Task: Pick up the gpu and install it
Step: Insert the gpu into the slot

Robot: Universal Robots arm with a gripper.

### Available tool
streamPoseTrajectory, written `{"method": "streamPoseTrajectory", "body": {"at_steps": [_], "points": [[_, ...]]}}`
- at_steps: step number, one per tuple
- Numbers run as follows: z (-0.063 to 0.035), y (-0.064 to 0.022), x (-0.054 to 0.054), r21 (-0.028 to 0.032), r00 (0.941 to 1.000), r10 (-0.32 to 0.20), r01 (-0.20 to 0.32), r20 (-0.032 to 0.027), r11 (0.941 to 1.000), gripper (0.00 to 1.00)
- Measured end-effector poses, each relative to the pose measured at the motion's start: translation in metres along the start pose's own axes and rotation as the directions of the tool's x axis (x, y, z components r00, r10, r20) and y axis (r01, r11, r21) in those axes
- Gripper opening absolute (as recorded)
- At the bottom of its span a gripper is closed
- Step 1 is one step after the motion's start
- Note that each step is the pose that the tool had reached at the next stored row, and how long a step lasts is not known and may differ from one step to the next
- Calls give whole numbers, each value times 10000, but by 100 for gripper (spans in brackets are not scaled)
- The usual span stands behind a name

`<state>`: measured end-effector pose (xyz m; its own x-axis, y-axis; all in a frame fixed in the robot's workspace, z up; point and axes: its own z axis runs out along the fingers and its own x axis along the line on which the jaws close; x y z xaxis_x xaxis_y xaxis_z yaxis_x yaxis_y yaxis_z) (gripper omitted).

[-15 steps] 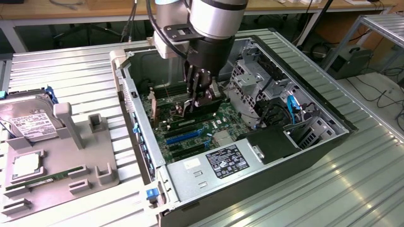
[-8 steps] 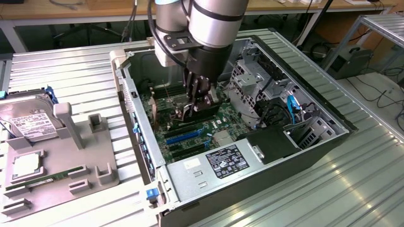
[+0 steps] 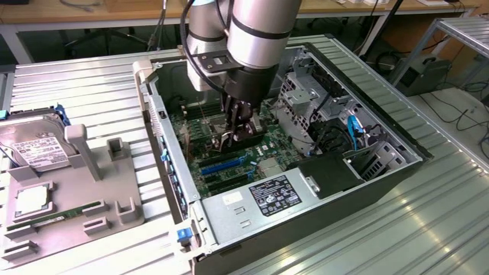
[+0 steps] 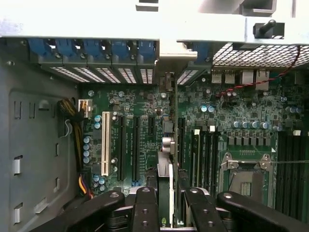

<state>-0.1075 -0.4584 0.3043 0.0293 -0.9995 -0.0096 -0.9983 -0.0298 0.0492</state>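
Observation:
My gripper [image 3: 238,133] reaches down into the open computer case [image 3: 382,129], over the green motherboard [image 3: 264,150]. It is shut on the gpu [image 3: 240,139], a thin dark card held upright. In the wrist view the gpu [image 4: 166,186] is seen edge-on between the black fingers [image 4: 145,208] of the gripper [image 4: 170,212]. It lines up with the row of expansion slots [image 4: 135,145], well to the right of the white slot [image 4: 105,143]. Its lower edge is hidden, so I cannot tell whether it touches a slot.
A grey fixture [image 3: 114,200] at the exterior view's left carries a silver hard drive [image 3: 38,152], a green memory stick [image 3: 54,216] and a square chip [image 3: 31,197]. Inside the case are the power supply [image 3: 264,197], drive cage [image 3: 306,94], cables [image 3: 353,129] and CPU socket [image 4: 246,179].

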Motion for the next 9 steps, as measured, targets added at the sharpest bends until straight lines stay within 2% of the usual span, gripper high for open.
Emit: {"method": "streamPoseTrajectory", "body": {"at_steps": [9], "points": [[157, 30, -3, 25, 9999, 140, -140, 7, 9999, 26]]}}
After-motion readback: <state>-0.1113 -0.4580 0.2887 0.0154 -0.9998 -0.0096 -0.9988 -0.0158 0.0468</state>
